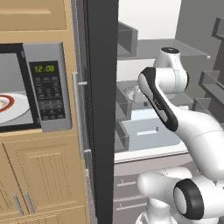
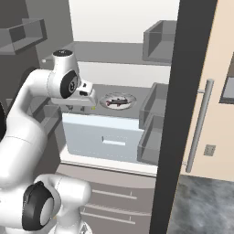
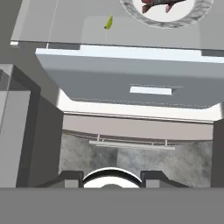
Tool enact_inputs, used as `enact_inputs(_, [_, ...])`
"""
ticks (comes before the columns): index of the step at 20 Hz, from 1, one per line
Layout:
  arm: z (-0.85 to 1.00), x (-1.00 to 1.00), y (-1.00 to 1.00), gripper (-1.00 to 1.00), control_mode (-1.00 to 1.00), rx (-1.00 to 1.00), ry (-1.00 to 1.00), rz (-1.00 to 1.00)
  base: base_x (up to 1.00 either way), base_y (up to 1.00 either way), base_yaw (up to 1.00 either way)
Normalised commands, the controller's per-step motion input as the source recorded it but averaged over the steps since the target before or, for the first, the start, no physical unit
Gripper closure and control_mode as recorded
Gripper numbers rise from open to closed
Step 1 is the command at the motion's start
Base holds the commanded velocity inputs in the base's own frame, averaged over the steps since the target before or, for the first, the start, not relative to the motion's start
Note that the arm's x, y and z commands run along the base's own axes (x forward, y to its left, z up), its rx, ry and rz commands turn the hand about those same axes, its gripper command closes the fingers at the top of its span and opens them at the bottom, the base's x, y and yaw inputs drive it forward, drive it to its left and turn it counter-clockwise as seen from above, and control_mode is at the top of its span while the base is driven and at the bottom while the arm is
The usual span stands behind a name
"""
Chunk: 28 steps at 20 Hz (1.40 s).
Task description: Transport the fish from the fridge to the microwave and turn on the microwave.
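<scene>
The fish is dark with red and lies on a round plate on the fridge's glass shelf, above the pale blue-grey drawer. In the hand view the fish sits at the top edge. My gripper is open and holds nothing. It hangs in front of the shelf, left of the plate, and looks down past the drawer to the floor. The microwave is left of the dark fridge door. Its clock reads 12:08, and a white plate shows inside it.
A small yellow-green item lies on the shelf left of the plate. Door bins stick out from the open door on the right, and more bins stand at the left. Tan cabinets are below the microwave.
</scene>
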Motion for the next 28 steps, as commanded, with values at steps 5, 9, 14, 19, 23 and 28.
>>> enact_inputs(5, [-0.09,-0.03,-0.08,-1.00,-1.00,0.00,0.00,0.00,0.00,0.00,0.00])
enact_inputs(9, [-0.13,-0.07,-0.14,-1.00,-1.00,0.00,0.00,0.00,0.00,0.00,0.00])
enact_inputs(14, [-0.12,-0.05,-0.02,-1.00,-1.00,0.00,0.00,0.00,0.00,0.00,0.00])
enact_inputs(19, [-0.12,-0.03,-0.15,-1.00,-1.00,0.00,0.00,-0.02,0.00,0.00,0.00])
enact_inputs(23, [-0.17,0.00,-0.37,-1.00,-1.00,0.00,0.00,-0.07,0.00,0.00,0.00])
enact_inputs(28, [-0.15,0.07,-0.38,-1.00,-1.00,0.00,0.00,-0.07,0.00,0.00,0.00])
